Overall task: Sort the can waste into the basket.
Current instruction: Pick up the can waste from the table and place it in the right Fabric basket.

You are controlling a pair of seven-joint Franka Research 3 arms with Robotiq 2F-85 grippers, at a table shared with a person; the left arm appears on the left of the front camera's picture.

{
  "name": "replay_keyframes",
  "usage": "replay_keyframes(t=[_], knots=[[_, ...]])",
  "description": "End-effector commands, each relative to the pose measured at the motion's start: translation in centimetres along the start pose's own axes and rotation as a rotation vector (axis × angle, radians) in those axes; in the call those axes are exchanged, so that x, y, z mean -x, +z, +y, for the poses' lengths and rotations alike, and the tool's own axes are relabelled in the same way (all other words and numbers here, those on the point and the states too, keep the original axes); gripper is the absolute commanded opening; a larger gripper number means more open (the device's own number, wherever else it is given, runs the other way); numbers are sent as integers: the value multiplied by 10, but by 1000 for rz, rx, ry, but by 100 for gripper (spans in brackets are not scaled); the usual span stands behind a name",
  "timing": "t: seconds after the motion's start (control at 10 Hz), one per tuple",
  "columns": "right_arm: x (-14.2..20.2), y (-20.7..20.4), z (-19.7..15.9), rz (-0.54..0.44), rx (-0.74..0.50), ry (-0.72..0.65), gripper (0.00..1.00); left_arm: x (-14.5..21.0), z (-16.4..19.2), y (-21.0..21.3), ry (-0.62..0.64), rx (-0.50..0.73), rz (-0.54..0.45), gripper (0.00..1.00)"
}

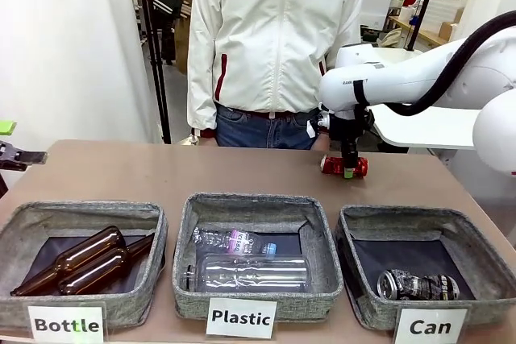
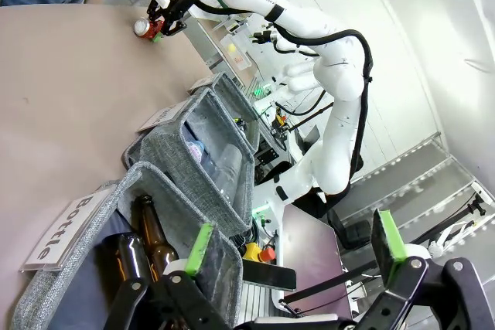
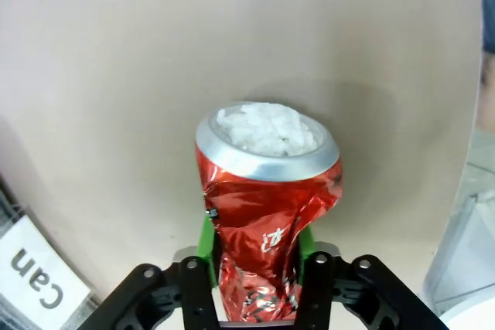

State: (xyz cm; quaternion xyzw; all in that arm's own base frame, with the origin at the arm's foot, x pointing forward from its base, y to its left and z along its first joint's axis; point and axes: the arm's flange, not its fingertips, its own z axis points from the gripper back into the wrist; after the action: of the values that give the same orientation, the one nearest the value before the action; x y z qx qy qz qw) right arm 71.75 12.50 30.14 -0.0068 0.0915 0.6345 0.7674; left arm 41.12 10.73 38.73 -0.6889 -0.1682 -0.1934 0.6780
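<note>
Cards (image 1: 241, 317) reading "Bottle", "Plastic", "Can", red can (image 3: 261, 214) gripped

Brown bench with three baskets and one can

The bench (image 1: 161, 171) carries three grey fabric baskets along its near edge, carded "Bottle" (image 1: 81, 259), "Plastic" (image 1: 256, 255) and "Can" (image 1: 427, 259). A crushed red can (image 1: 344, 166) lies on its side at the far right, well apart from them.
</note>
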Motion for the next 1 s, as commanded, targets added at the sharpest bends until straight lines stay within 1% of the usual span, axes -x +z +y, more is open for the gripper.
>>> replay_keyframes(t=[0.0,0.2,0.3,0.4,0.5,0.6,0.7,0.8,0.9], knots=[[-3,4,-7,48,-1,-15,0,1,-3,0,5,-3,11,100],[-3,8,-4,60,-31,3,0,1,-3,0,5,-3,11,100],[-1,12,-2,72,-51,-11,0,1,-3,0,5,-3,11,100],[3,19,3,60,-74,-1,0,1,-3,0,5,-3,11,100],[17,36,19,40,-120,11,0,1,-3,0,5,-3,11,100],[32,54,45,53,-147,33,0,1,-3,0,5,-3,11,100],[54,78,80,29,-97,49,0,1,-3,0,5,-3,11,100],[78,100,120,5,-66,107,0,1,-3,0,5,-3,11,100],[101,115,165,-3,-63,148,0,1,-3,0,5,-3,11,100]])
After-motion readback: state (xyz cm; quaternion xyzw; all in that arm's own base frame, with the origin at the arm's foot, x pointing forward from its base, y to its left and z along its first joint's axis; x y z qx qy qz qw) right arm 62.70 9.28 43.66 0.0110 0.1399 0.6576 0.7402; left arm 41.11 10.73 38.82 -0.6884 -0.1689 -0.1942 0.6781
